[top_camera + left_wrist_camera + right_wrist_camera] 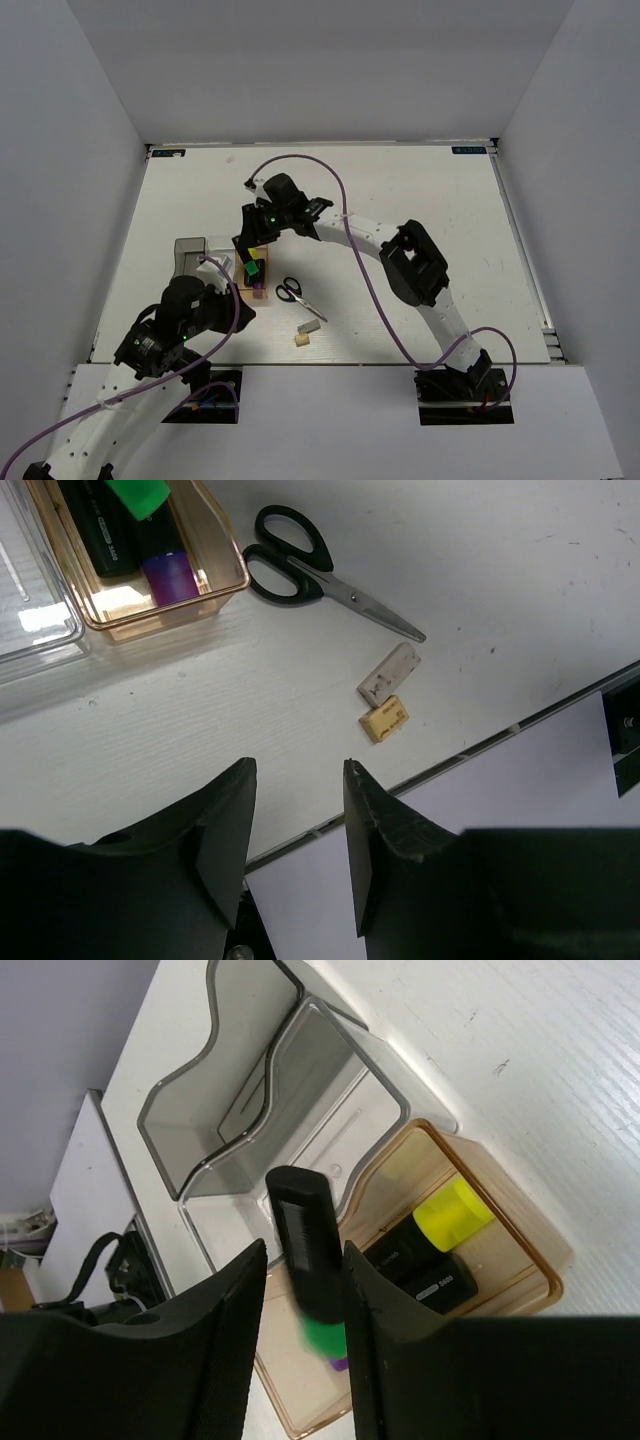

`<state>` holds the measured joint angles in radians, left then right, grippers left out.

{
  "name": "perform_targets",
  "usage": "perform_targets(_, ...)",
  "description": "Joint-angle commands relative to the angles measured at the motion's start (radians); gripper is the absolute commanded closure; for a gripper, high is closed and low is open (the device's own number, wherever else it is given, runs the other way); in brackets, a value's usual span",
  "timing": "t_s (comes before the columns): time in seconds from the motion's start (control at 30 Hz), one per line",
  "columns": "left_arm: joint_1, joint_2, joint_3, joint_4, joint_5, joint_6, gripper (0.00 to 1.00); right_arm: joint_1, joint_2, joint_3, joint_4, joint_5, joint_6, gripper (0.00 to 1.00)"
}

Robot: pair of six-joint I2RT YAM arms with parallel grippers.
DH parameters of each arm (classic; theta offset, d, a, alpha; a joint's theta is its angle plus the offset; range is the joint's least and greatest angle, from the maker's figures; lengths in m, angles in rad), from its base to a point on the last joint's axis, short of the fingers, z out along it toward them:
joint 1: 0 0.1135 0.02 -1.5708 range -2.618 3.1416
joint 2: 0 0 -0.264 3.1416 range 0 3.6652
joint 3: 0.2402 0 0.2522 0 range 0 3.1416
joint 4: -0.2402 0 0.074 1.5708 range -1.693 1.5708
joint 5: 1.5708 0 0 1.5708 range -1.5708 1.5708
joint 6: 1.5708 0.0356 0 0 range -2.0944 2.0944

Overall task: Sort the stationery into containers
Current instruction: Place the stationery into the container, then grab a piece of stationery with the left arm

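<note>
My right gripper [305, 1250] hangs open over the amber-tan tray [530, 1230]. The green-ended highlighter [305, 1240] is loose between its fingers, green end down and blurred. The yellow highlighter [450, 1212] and the purple one [170, 575] lie in that tray. The clear tray [330, 1070] and the smoky grey tray [200, 1090] stand beside it, with nothing showing in them. The scissors [300, 565], the grey block [388, 672] and the beige block [384, 719] lie on the table. My left gripper [298, 770] is open and empty above the table's near edge.
The three trays stand in a row at the table's left [190, 250]. The scissors [297, 295] and the blocks [305, 332] lie just right of them. A purple cable [340, 200] loops over the right arm. The table's near edge [520, 725] is close.
</note>
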<state>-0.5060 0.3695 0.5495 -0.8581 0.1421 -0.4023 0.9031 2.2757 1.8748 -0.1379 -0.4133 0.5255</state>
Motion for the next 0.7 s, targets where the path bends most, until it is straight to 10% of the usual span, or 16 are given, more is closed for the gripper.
perform_targets(0.0,-0.002,0.02,0.024,-0.007,0.022,0.014,0.49,-0.003,-0.053,-0.011,-0.008,0.025,-0.048,0.6)
perform_targets(0.23,-0.002,0.037,0.049,-0.002,0.031,0.02,0.57,-0.004,-0.122,-0.077,-0.023,0.028,-0.088,0.58)
perform_targets(0.3,-0.003,0.051,0.053,0.01,0.046,0.02,0.74,-0.003,-0.151,-0.077,-0.041,0.021,-0.11,0.68)
perform_targets(0.37,-0.002,0.094,0.07,0.014,0.059,0.022,0.84,-0.009,-0.192,-0.075,-0.078,0.024,-0.149,1.0)
perform_targets(0.57,-0.04,0.244,0.076,0.118,0.169,0.046,0.98,-0.041,-0.437,-0.182,-0.227,0.285,-0.408,1.0)
perform_targets(0.67,-0.121,0.351,0.098,0.165,0.166,0.077,0.88,-0.097,-0.513,-0.3,-0.262,0.335,-0.481,0.56)
